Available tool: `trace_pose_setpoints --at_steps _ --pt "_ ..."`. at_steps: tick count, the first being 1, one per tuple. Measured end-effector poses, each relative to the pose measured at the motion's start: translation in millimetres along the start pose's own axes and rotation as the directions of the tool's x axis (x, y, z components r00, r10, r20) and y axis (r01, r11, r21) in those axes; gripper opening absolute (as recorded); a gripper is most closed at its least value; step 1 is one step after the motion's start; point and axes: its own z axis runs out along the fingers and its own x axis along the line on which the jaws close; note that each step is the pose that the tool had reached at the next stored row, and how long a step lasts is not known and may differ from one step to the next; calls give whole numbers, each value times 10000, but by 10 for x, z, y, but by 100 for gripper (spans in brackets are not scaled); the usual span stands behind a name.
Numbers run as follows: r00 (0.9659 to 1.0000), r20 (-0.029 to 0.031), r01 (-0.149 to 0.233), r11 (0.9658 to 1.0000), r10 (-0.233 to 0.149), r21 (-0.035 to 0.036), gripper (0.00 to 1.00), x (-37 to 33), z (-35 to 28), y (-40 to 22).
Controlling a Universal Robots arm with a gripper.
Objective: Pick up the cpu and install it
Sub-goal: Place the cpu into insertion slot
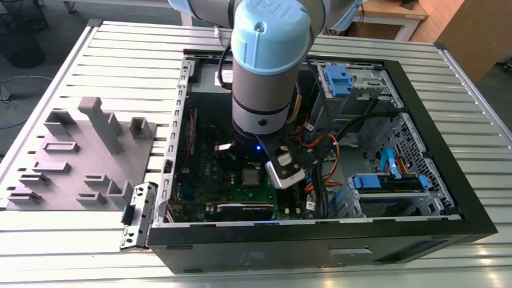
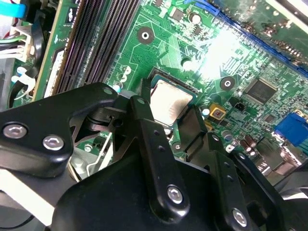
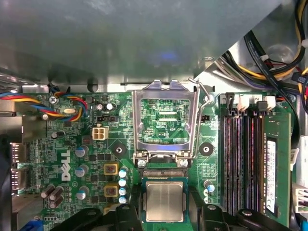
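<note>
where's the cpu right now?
The cpu lies on the motherboard beside the flipped-open socket frame in the first wrist view; in the exterior view, inside the case, under the arm.

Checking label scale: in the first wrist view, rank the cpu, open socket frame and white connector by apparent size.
1. socket frame, tilted up, so possibly nearer the camera
2. cpu
3. white connector

A slatted silver metal surface [image 1: 112,51] carries an open black computer case [image 1: 320,249] and, just beside it on the exterior view's left, a grey moulded tray [image 1: 80,171] with upright blocks.
</note>
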Motion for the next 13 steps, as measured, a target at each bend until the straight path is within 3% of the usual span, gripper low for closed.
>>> trace_pose_setpoints --at_steps 13 --pt "10000 -1 -12 10000 12 2 47 -6 38 0"
